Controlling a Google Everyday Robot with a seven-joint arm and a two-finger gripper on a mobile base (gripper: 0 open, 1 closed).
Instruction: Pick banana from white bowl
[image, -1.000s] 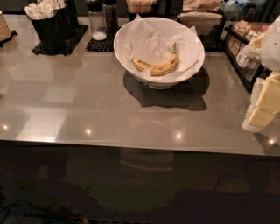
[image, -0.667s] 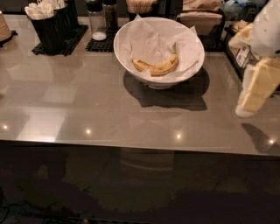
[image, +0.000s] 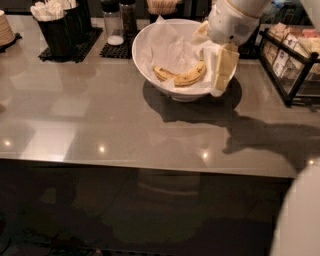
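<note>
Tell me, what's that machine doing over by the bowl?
A robot arm is going after the banana that lies on crumpled paper inside the white bowl on the counter. Its claw hangs over the bowl's right rim, open, close to the banana's right end. It has not yet gripped the banana, which rests in the bowl.

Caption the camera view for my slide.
Gripper poised over the white bowl rim, close beside the speckled banana inside.

High view, angled down; gripper (image: 220, 70) at white bowl (image: 141, 65).
</note>
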